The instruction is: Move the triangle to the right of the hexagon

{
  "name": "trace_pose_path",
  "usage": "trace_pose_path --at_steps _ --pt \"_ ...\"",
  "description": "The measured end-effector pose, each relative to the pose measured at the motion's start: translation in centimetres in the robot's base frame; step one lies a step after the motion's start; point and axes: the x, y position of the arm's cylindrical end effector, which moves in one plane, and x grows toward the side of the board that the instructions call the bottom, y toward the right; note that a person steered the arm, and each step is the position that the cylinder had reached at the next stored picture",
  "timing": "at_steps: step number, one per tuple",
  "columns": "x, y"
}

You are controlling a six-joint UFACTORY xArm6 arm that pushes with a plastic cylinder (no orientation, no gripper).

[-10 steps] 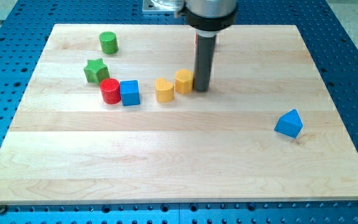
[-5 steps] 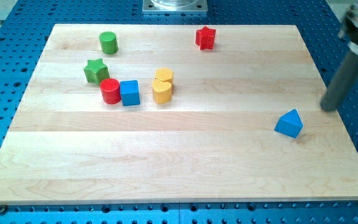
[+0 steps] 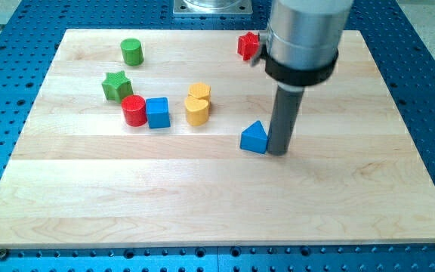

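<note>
The blue triangle (image 3: 254,138) lies near the board's middle. My tip (image 3: 277,152) stands right against its right side. The yellow hexagon (image 3: 199,92) sits up and to the left of the triangle, touching a yellow heart-shaped block (image 3: 195,111) just below it. The triangle is to the right of and lower than both yellow blocks, with a gap between.
A red cylinder (image 3: 134,110) and a blue cube (image 3: 157,112) sit side by side at the left. A green star (image 3: 116,85) and a green cylinder (image 3: 131,51) lie above them. A red star (image 3: 248,45) is at the top, partly behind the arm.
The blue triangle has slid from the right side of the board leftward to the middle, with my tip behind it. Earlier, the yellow hexagon shifted left next to the yellow heart.
</note>
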Motion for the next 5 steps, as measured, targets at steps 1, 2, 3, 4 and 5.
trace_pose_path --at_steps 1,2,3,4,5 --pt "0.3 -2.3" --pt "-2.6 -5.6" --pt "-4.9 -7.6" --pt "-6.6 -8.4" --pt "-6.9 -8.4"
